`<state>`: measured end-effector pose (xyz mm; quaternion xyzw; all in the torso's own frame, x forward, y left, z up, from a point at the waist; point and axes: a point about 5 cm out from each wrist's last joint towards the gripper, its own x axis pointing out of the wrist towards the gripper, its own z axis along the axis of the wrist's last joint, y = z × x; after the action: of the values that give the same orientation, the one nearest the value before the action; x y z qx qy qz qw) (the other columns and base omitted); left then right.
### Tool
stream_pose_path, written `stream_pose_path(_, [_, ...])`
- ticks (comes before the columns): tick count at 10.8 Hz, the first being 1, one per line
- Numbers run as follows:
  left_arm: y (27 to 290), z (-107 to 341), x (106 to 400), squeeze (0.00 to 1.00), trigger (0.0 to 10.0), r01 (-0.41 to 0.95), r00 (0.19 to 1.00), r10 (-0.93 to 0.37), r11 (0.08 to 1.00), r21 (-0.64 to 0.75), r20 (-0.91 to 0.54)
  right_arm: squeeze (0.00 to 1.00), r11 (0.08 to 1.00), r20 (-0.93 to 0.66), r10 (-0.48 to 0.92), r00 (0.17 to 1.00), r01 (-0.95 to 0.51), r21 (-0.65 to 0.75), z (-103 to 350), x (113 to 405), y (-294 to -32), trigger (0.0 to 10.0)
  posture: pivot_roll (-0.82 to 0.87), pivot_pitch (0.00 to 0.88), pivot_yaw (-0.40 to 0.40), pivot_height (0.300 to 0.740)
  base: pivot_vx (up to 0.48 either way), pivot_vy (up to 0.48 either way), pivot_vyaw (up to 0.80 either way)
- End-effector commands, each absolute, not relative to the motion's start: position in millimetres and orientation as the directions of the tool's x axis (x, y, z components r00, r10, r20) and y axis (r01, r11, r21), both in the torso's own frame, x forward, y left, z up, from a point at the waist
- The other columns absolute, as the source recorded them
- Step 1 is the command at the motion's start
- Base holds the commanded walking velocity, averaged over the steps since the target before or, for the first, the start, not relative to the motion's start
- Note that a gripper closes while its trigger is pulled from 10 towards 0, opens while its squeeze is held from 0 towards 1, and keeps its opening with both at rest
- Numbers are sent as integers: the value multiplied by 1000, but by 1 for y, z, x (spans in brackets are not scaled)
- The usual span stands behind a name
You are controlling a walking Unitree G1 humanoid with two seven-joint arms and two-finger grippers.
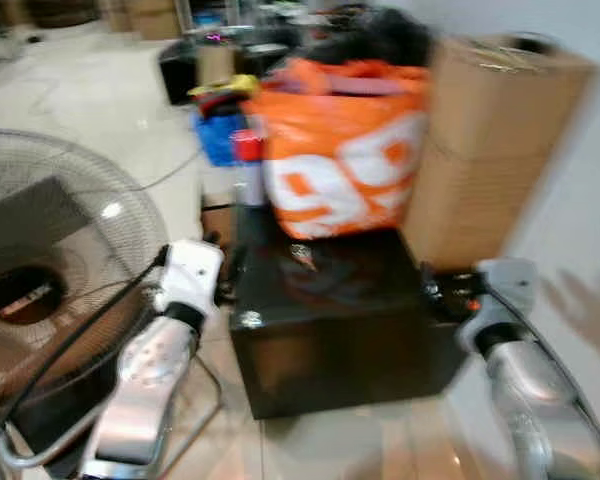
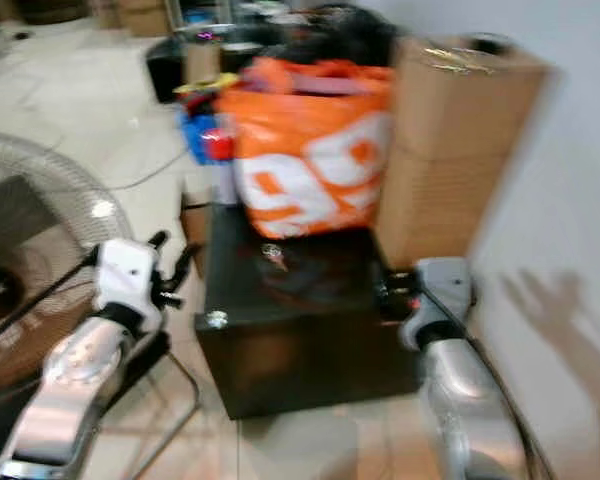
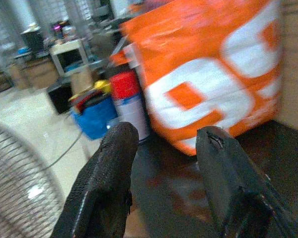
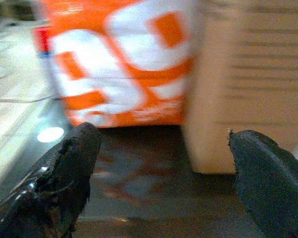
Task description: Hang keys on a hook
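Metal keys (image 1: pixel 302 256), small and blurred, were seen on the black desk (image 1: pixel 340 340) just before the orange bag (image 1: pixel 342 150). They were judged light, hard and jingly, best pinched by the ring. The left gripper (image 3: pixel 164 168) and right gripper (image 4: pixel 164 163) were held released.
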<state>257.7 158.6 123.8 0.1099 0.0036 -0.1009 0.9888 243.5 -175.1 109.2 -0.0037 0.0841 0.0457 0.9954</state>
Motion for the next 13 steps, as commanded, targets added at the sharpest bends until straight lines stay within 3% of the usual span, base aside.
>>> stream_pose_path(1, [158, 127, 260, 0, 10000, 199, 980, -200, 955, 218, -19, 0, 996, -156, 82, 984, -85, -10, 112, 245, -179, 10000, -34, 0, 32, 740, 322, 0, 0])
stream_pose_path(13, [156, 125, 258, 0, 10000, 211, 977, -212, 952, 223, -19, 0, 995, -152, 89, 984, -93, -20, 112, 246, -178, 10000, -30, 0, 28, 740, 325, 0, 0])
